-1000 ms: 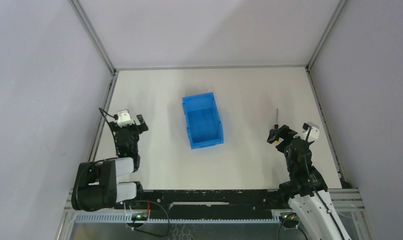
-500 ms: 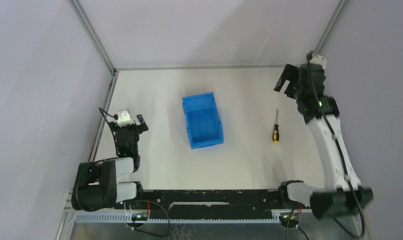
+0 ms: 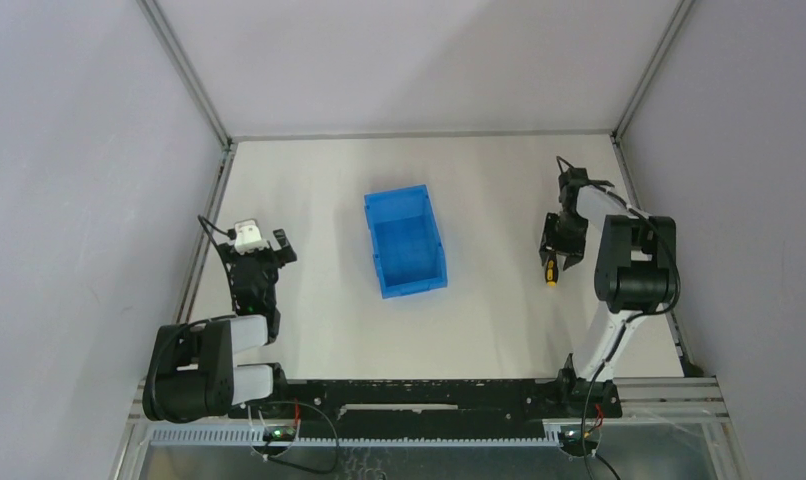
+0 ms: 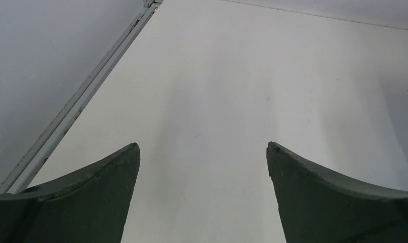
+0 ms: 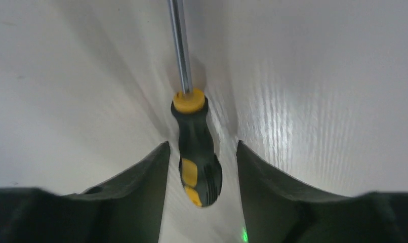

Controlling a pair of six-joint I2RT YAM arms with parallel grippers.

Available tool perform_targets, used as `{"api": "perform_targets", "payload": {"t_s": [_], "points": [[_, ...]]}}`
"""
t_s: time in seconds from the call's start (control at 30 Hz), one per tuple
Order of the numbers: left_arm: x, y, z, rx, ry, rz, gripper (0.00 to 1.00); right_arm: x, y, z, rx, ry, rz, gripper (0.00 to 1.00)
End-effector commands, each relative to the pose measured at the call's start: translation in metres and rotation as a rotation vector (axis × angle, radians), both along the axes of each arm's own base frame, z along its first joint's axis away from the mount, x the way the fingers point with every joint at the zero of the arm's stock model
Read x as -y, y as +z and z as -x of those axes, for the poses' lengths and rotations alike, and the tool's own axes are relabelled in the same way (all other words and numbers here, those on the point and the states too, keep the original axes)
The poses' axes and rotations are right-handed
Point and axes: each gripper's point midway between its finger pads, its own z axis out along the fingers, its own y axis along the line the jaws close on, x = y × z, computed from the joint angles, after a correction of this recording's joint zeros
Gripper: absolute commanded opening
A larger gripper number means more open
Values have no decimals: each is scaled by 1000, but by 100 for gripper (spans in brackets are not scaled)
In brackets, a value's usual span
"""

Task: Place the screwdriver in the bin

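The screwdriver (image 5: 198, 164) lies flat on the white table, its black-and-yellow handle toward the camera and its thin metal shaft (image 5: 179, 45) pointing away. My right gripper (image 5: 202, 144) is low over it and open, one finger on each side of the handle with a thin gap on both sides. In the top view the right gripper (image 3: 557, 250) covers most of the screwdriver (image 3: 550, 275), leaving only the handle end showing. The blue bin (image 3: 411, 286) stands empty at the table's middle, well left of the screwdriver. My left gripper (image 4: 203, 147) hovers open over bare table, also seen as the left gripper (image 3: 267, 248) near the left edge.
Grey walls and metal corner rails close in the table on the left, back and right. A metal rail (image 4: 80, 109) runs along the table's left edge beside the left gripper. The arm bases sit on a black bar (image 3: 419, 392) at the near edge.
The right arm has swung down from the far right corner onto the screwdriver. Its jaws have narrowed around the handle. The left arm, bin and screwdriver have not moved.
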Motion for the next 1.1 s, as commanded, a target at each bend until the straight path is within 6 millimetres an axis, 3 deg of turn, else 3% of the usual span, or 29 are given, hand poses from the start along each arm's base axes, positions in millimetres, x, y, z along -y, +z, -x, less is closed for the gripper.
{"api": "perform_targets", "payload": {"t_s": [0.0, 0.13, 0.2, 0.23, 0.63, 0.77, 0.87, 0.93, 1.07], "points": [[-1, 25, -10, 69, 1, -20, 100, 2, -17, -14, 17, 25, -9, 50], [-1, 25, -10, 69, 3, -21, 100, 4, -23, -12, -6, 45, 6, 19], [-1, 24, -10, 68, 3, -20, 100, 7, -14, -14, 0, 57, 24, 3], [-1, 25, -10, 69, 3, -20, 100, 7, -7, -15, 8, 61, 29, 0], [-1, 24, -10, 69, 3, -20, 100, 11, 149, -27, 122, 59, 112, 0], [-1, 24, -9, 68, 2, -21, 100, -4, 170, -32, 162, 68, 94, 0], [-1, 25, -10, 70, 1, -20, 100, -43, 181, -37, 199, 141, 72, 0], [-1, 24, -10, 68, 2, -20, 100, -79, 186, -41, 232, 217, 40, 0], [-1, 24, -10, 68, 2, -20, 100, -174, 195, -42, 307, 419, -55, 0]]}}
